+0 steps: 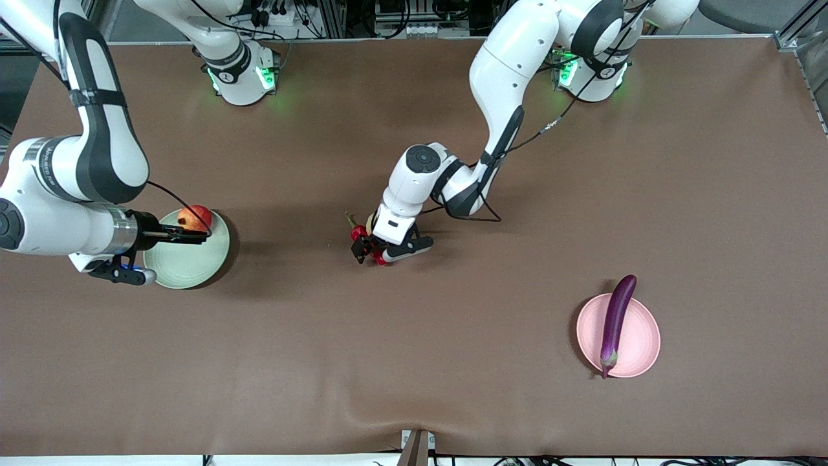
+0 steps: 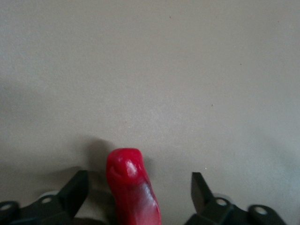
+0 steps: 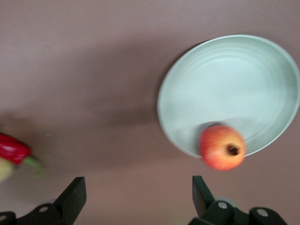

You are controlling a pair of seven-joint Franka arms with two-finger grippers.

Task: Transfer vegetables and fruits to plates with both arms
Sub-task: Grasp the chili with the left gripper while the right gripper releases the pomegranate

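1. Right claw (image 1: 194, 236): it hangs over the pale green plate (image 1: 194, 268), toward the right arm's end of the table. Its fingers (image 3: 72, 194) stand wide apart and hold nothing.
2. Apple (image 1: 195, 217): a round red fruit resting in the green plate, against the rim on the side toward the robots' bases. It is free of the claw.
3. Left claw (image 1: 370, 251): low at the table surface near the middle of the table, set astride the red chili pepper (image 1: 358, 232). The left wrist view shows the pepper's glossy red tip (image 2: 131, 187) lying between the two fingers (image 2: 75, 192), with a gap showing on each side; the jaws stand wide and no contact can be seen.
4. Pepper stem: green, pointing away from the claw toward the bases. A pale yellowish object (image 3: 3, 168) lies touching the pepper; most of it is hidden.
5. Pale pink plate (image 1: 640, 353): toward the left arm's end of the table, nearer the front edge.
6. Eggplant (image 1: 616, 320): long and purple, laid across the pink plate, both ends overhanging the rim.
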